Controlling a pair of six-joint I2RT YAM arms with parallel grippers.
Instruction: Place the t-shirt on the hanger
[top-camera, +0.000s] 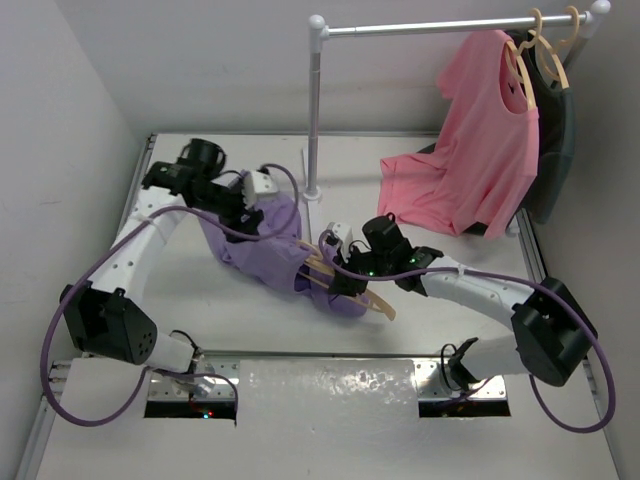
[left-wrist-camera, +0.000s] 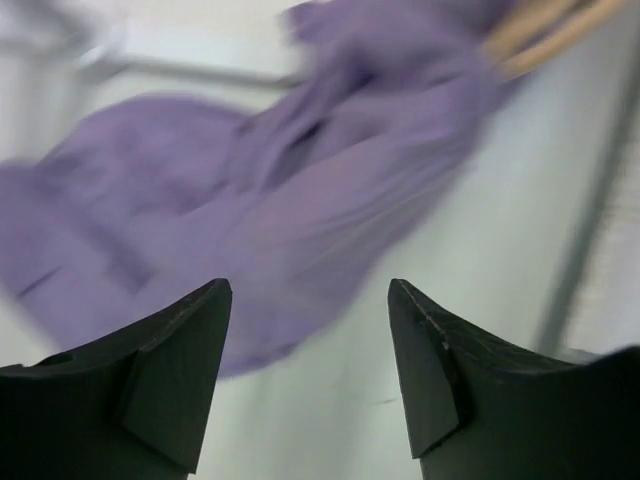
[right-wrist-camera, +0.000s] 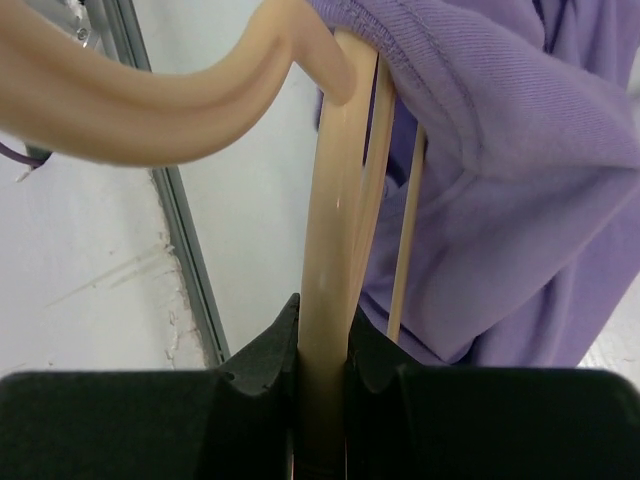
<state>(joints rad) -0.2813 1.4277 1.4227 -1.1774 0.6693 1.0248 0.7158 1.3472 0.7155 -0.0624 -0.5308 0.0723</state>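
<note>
The lavender t-shirt (top-camera: 262, 250) lies bunched on the table between the two arms. The tan hanger (top-camera: 372, 300) is partly pushed inside it, and its hook and one shoulder stick out at the near right. My right gripper (top-camera: 347, 278) is shut on the hanger. In the right wrist view the pads (right-wrist-camera: 275, 350) clamp the hanger (right-wrist-camera: 332, 210), the hook (right-wrist-camera: 150, 115) curves left, and t-shirt cloth (right-wrist-camera: 520, 150) drapes over the far end. My left gripper (top-camera: 252, 215) is at the t-shirt's far left. In the left wrist view it (left-wrist-camera: 310, 290) is open and empty, with the blurred t-shirt (left-wrist-camera: 250, 200) beyond it.
A white clothes rack stands at the back, with an upright pole (top-camera: 314, 110) and a top bar (top-camera: 440, 28). A pink t-shirt (top-camera: 480, 150) and a dark garment (top-camera: 556, 150) hang from it on like hangers. The pink hem trails onto the table at the back right.
</note>
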